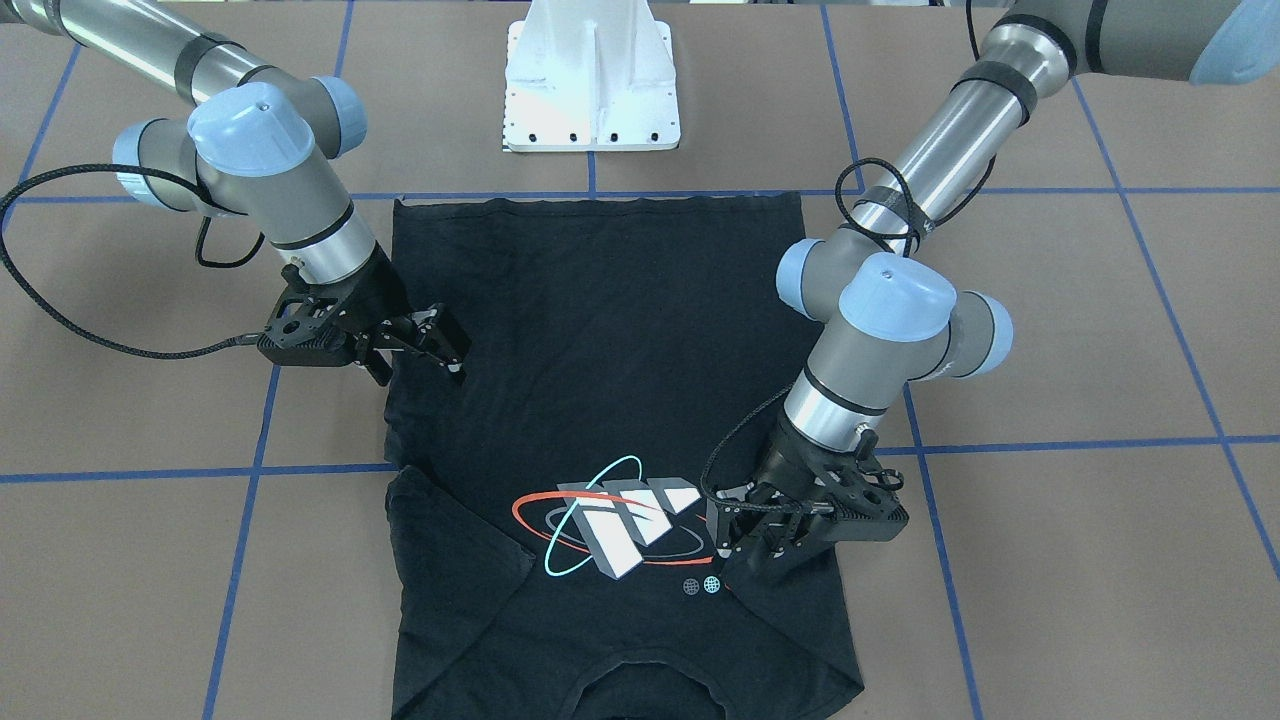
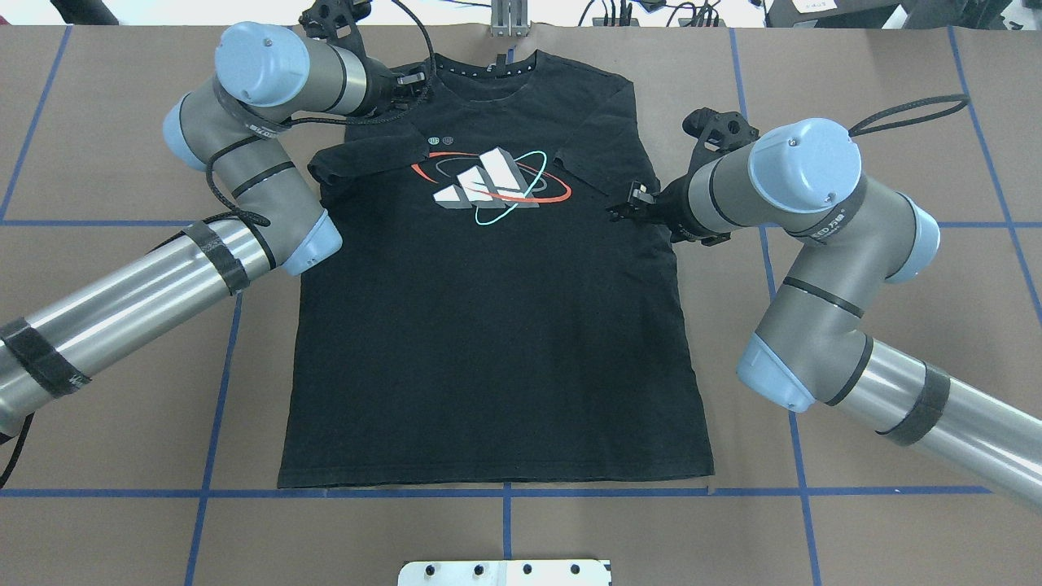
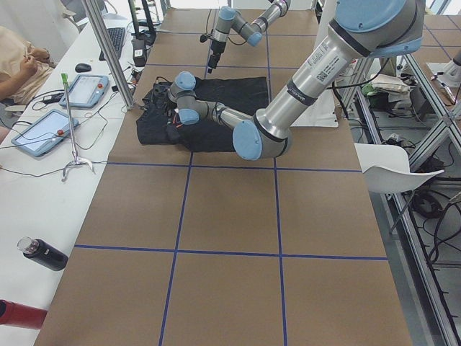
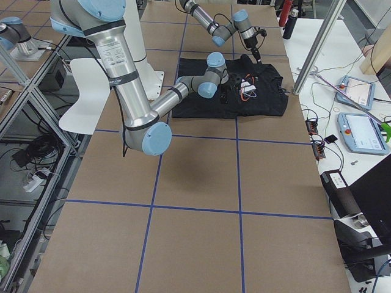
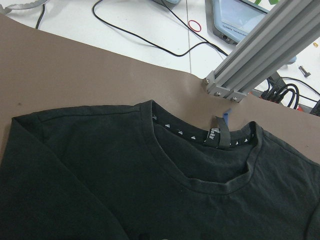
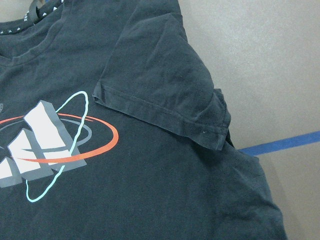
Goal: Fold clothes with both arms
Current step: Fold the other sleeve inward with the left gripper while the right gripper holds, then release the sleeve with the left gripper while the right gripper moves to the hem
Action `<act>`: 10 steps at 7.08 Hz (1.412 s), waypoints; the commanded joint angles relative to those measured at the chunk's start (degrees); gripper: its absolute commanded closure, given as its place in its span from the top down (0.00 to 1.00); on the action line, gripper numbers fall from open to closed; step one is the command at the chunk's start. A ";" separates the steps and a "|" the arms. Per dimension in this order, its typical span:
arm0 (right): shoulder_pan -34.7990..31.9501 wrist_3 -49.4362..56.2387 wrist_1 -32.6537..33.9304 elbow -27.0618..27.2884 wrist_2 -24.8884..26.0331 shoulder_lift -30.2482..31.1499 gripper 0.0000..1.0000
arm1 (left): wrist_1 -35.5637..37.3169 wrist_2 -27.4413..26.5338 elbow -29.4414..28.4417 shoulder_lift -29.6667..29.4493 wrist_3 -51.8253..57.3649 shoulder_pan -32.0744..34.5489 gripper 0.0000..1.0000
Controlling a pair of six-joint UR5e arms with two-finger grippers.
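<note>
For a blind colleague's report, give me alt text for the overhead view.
A black T-shirt lies front up on a brown table, both sleeves folded inward. The left gripper is near its collar, the right gripper by the opposite folded sleeve.

The near left arm [image 3: 302,79] is reaching over the brown tabletop [image 3: 230,238], its jaws hovering over the black T-shirt [image 3: 238,90] spread beneath them; beyond those jaws, the far right arm [image 3: 241,25] is pointing its own jaws down at the shirt's far edge
</note>
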State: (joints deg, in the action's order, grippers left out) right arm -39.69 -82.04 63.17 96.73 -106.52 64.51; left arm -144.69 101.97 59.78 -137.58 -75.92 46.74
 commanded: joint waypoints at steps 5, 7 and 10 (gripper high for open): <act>12.06 -23.13 0.37 16.25 8.76 17.25 0.99 | 0.55 9.81 25.08 17.57 -0.80 0.28 0.66; 20.65 -29.80 0.37 23.49 16.56 26.51 0.96 | 2.56 10.18 33.51 22.60 -1.68 0.37 0.66; 29.57 -35.11 0.64 21.32 21.88 27.77 0.94 | 9.25 9.75 38.74 23.66 -4.32 0.37 0.66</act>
State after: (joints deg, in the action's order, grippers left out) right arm -12.50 -116.01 63.74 119.10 -85.53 91.68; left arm -136.61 111.93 97.39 -114.55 -79.87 47.10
